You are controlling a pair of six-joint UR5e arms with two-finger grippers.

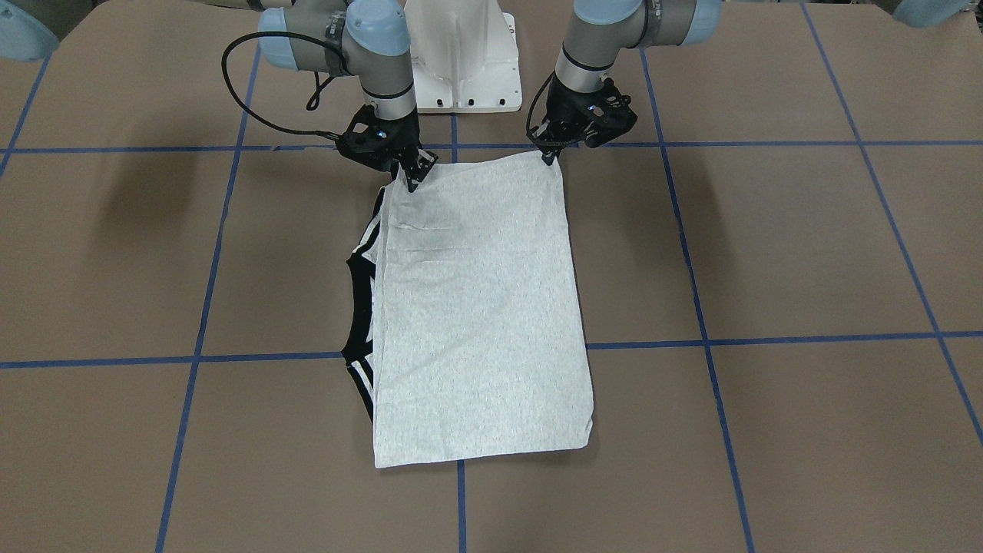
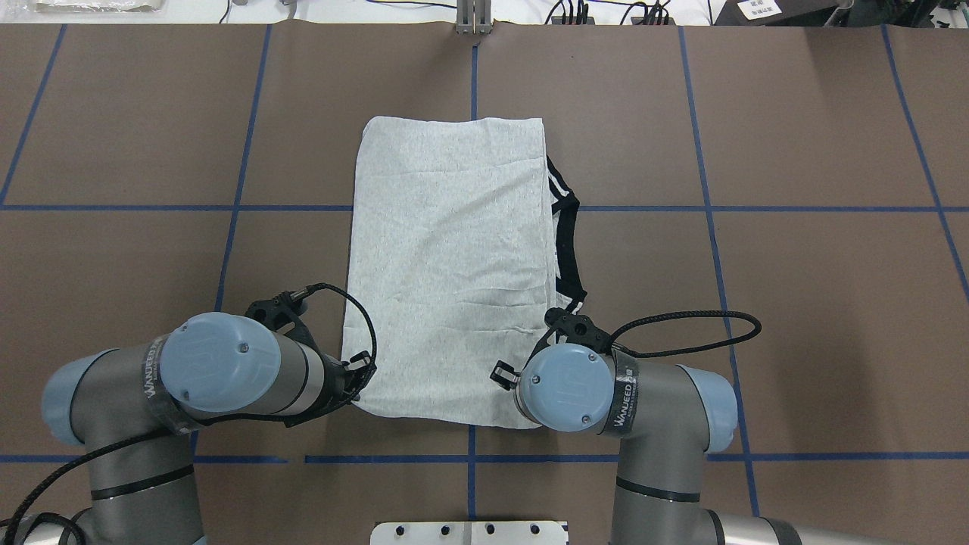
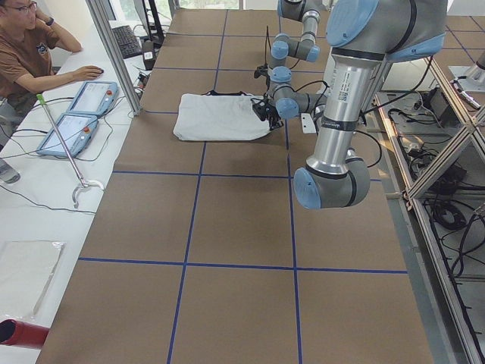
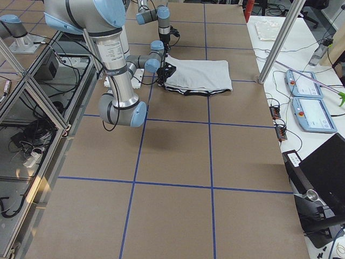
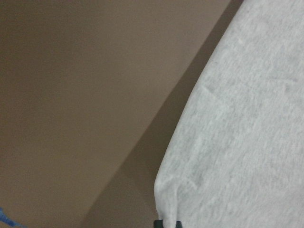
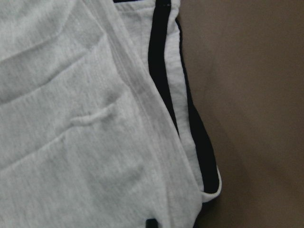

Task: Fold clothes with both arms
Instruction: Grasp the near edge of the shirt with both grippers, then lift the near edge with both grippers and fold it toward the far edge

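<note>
The grey T-shirt (image 1: 484, 307) lies folded into a long rectangle in the middle of the table, its plain side up. Its black collar and striped shoulders (image 1: 359, 307) stick out along the edge on my right arm's side. My left gripper (image 1: 550, 158) is shut on the shirt's near corner, and the left wrist view shows that corner (image 5: 167, 209) pinched. At the other near corner my right gripper (image 1: 412, 183) is closing on the fabric beside the black stripe (image 6: 161, 71). In the overhead view the shirt (image 2: 447, 250) reaches away from both wrists.
The white pedestal base (image 1: 465, 61) stands just behind the shirt's near edge. Blue tape lines (image 1: 768, 338) grid the brown table. A person (image 3: 26, 45) sits at a side desk with two tablets (image 3: 76, 121) beyond the table's far edge.
</note>
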